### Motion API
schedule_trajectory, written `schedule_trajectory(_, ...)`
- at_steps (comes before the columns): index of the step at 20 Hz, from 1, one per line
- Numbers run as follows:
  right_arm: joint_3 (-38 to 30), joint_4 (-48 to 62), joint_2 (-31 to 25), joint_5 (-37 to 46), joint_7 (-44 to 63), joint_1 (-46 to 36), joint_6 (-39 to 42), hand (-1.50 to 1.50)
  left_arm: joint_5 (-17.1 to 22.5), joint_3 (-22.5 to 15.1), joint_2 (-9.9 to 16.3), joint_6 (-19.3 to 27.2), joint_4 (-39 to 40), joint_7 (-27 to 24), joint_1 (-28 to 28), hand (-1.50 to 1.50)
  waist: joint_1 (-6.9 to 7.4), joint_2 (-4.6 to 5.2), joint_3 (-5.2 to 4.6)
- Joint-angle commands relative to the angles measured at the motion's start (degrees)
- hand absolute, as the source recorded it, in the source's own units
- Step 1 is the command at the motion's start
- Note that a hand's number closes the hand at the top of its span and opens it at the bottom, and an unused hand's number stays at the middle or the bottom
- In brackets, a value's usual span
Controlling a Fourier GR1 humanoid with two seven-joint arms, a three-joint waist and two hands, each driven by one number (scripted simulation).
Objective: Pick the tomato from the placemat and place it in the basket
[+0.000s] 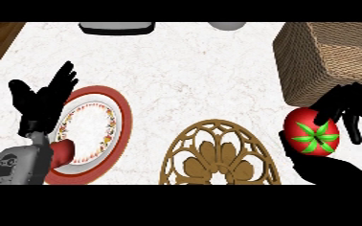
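A red tomato [311, 133] with a green star-shaped stem sits in my right hand [338, 112] at the right edge, fingers curled over its top and thumb side below it. It is held just right of the gold openwork placemat [220, 154] and just below the woven basket [318, 60], which stands at the upper right. My left hand [42, 98] rests open at the left, fingers up, beside a plate.
A white plate [96, 124] with a red rim and floral band lies at the left under my left forearm. A dark tray edge [117, 28] and a grey round object [227, 26] sit at the counter's far edge.
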Motion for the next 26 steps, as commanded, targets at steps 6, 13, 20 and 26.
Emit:
schedule_trajectory(6, -25.67, 14.85, -11.60, -18.24, -1.58, -16.64, 8.37, 1.50, 1.32, 2.01, 2.10, -1.98, 1.44, 0.30, -1.40, 0.00, -0.36, -0.06, 0.15)
schedule_trajectory(13, -28.13, 32.19, -15.03, -15.71, -18.98, -14.28, 5.15, 1.50, 2.84, 2.65, 2.82, -3.81, -3.00, 1.46, 0.99, 0.00, 0.14, -0.04, 0.18)
schedule_trajectory(20, -29.27, 44.17, -12.87, -15.55, -32.63, -11.81, -0.82, 1.50, -1.32, 0.79, -0.75, -0.45, 7.58, -3.04, -4.22, 0.00, -0.48, 0.13, 0.15)
schedule_trajectory(26, -31.14, 54.01, -10.13, -11.44, -28.76, -16.89, -11.19, -1.50, -0.05, 0.22, -0.24, -1.08, -2.34, 2.57, -0.45, 0.00, 0.41, 0.05, 0.18)
